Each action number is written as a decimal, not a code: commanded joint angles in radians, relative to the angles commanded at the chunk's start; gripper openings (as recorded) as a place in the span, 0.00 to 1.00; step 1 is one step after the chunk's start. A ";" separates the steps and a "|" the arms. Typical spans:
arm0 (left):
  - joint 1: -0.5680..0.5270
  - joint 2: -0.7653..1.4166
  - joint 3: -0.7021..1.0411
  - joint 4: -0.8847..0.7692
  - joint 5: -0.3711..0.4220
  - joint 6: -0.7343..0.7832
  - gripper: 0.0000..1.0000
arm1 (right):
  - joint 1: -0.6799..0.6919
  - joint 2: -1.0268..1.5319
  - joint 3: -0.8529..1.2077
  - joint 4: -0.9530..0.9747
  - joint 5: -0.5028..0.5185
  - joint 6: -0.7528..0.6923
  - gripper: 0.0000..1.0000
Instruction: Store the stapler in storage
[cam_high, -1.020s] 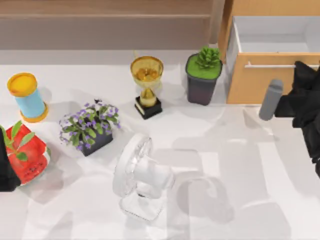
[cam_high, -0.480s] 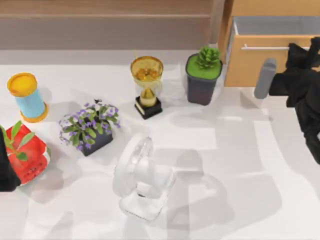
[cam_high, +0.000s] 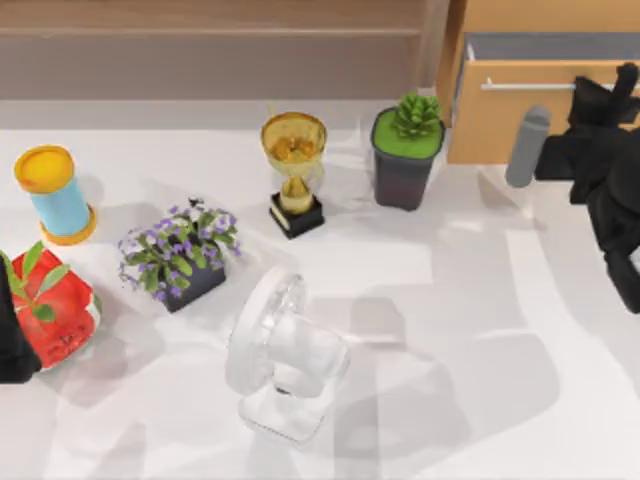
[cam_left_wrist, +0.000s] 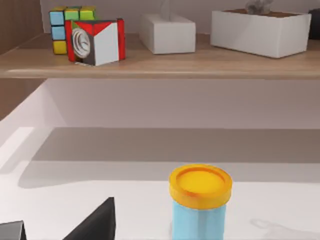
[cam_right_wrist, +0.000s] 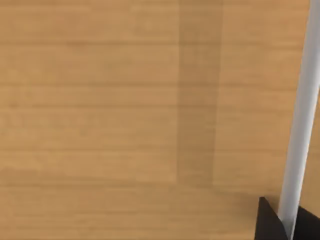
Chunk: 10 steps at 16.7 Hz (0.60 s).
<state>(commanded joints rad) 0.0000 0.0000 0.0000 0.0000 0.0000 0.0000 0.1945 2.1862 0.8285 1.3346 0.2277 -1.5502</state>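
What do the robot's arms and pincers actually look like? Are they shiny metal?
Not shiny metal: both arms are matte black and blocky. The right arm has a chunky black body with a grey cylindrical part on its side, and its pincer ends in dark, pointed, wedge-shaped tips. The left pincer has the same black, angular tips. No cables or markings are visible.

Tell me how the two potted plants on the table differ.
The purple-flowered plant has many small violet blooms spreading wide over a low dark pot; the green succulent is a single compact rosette in a taller dark pot. The flowered one stands toward the table's left, near the white fan; the succulent stands beside the wooden drawer. Both stand upright in dark pots.
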 joint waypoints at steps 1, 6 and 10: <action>0.000 0.000 0.000 0.000 0.000 0.000 1.00 | -0.003 0.013 0.023 -0.015 -0.004 -0.001 0.00; 0.000 0.000 0.000 0.000 0.000 0.000 1.00 | -0.019 0.072 0.202 -0.089 -0.017 -0.002 0.00; 0.000 0.000 0.000 0.000 0.000 0.000 1.00 | -0.031 0.115 0.275 -0.149 -0.030 -0.001 0.00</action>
<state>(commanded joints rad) 0.0000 0.0000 0.0000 0.0000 0.0000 0.0000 0.1632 2.3014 1.1040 1.1858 0.1979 -1.5515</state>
